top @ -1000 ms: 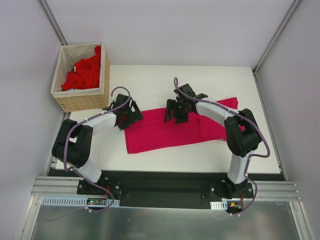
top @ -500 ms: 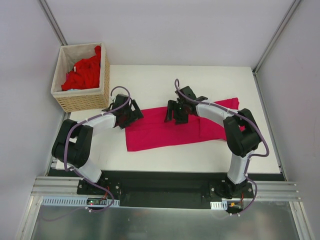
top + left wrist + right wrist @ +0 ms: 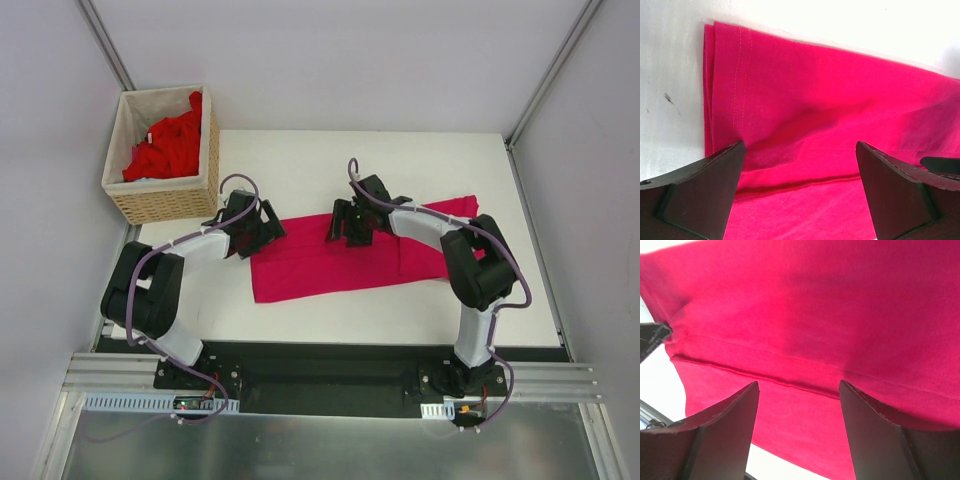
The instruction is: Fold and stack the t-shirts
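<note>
A magenta-crimson t-shirt (image 3: 320, 265) lies folded into a long band across the table, from front left to back right. My left gripper (image 3: 262, 232) hovers low over its far left corner. In the left wrist view the gripper (image 3: 799, 150) is open wide, its fingers straddling a fold line in the cloth (image 3: 815, 100). My right gripper (image 3: 342, 226) is over the band's far edge near the middle. In the right wrist view it (image 3: 799, 385) is open too, with a hem of the shirt (image 3: 815, 305) running between its fingers. Neither holds anything.
A wicker basket (image 3: 165, 205) stands at the back left corner of the table with brighter red t-shirts (image 3: 165, 145) heaped inside. White tabletop (image 3: 400, 165) shows behind the shirt and in front of it. Grey walls close in both sides.
My right gripper has crept a little to the left along the shirt's far edge. The left gripper has barely shifted. The shirt lies as before.
</note>
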Controlling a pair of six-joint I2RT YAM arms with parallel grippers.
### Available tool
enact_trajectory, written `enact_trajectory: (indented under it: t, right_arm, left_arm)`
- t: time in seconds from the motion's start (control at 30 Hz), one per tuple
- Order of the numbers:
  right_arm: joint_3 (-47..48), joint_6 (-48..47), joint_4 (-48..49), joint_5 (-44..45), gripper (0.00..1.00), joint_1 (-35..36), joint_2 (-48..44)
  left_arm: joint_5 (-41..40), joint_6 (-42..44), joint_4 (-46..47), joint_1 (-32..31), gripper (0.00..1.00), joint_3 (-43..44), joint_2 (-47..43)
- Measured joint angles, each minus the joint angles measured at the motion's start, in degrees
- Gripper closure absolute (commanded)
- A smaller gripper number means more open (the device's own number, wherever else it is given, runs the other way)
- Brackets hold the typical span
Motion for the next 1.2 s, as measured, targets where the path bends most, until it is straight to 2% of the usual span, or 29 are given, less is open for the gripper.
enact_trajectory:
  t: [0.37, 0.63, 0.87, 0.97, 1.03, 1.2]
  right_arm:
    - [-3.5, 0.9, 5.6, 1.4, 0.32, 0.0, -0.1]
    - [-3.7, 1.1, 6.3, 2.0, 0.36, 0.0, -0.2]
    - [-3.8, 1.3, 6.3, 3.1, 0.36, 0.0, -0.2]
    - [-4.3, 0.9, 5.9, 4.6, 0.32, 0.1, -1.0]
    - [-5.8, 0.2, 4.5, 7.3, 0.22, 0.1, -3.4]
    - [-7.3, -2.3, -4.3, 18.3, 0.11, -0.4, -15.9]
  left_arm:
    - [0.2, 0.0, 0.1, 0.7, 0.06, -0.5, -0.4]
    - [0.2, 0.0, 0.1, 0.7, 0.06, -0.6, -0.5]
    - [0.2, 0.0, 0.3, 0.7, 0.06, -0.9, -0.7]
    - [0.2, 0.0, 0.3, 0.7, 0.06, -1.1, -1.0]
    - [0.3, 0.0, 0.2, 0.7, 0.06, -1.3, -1.4]
    - [2.0, 0.5, -1.5, 0.7, 0.04, -1.9, -4.0]
